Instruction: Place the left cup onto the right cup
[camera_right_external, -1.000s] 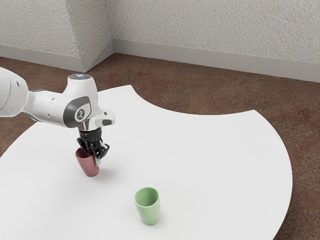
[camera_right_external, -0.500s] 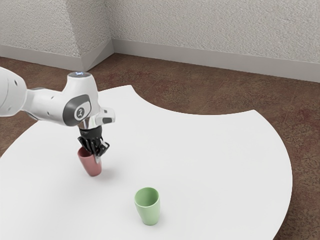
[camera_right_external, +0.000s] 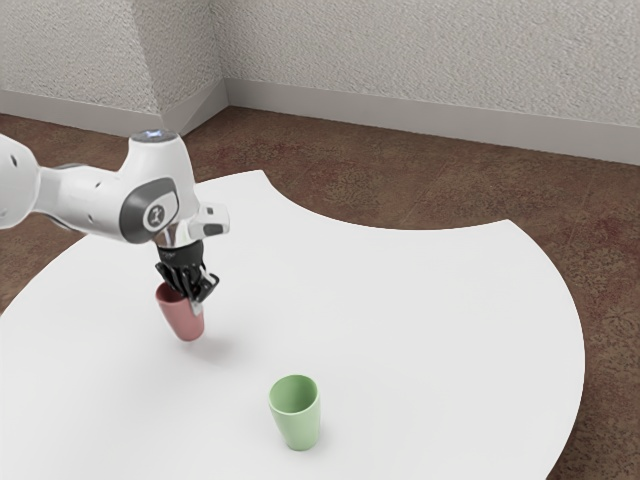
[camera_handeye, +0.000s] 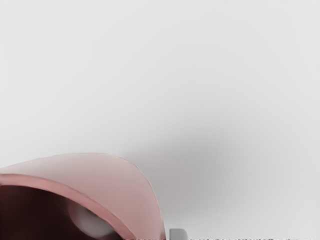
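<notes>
A red cup (camera_right_external: 182, 318) hangs tilted just above the white table (camera_right_external: 400, 300) at the exterior view's left, with my black gripper (camera_right_external: 190, 295) shut on its rim. Its shadow lies on the table below it. The same red cup (camera_handeye: 85, 200) looms large under my hand in the wrist view, its dark inside showing. A green cup (camera_right_external: 295, 411) stands upright on the table, nearer the front edge and to the exterior view's right of the red cup, apart from it.
The round white table has a cut-out edge at the back. Brown carpet (camera_right_external: 420, 170) and a grey wall surround it. Bare tabletop stretches to the exterior view's right of both cups.
My gripper has risen a little with the red cup, which has come off the table and drifted slightly to the exterior view's right. The green cup has not moved.
</notes>
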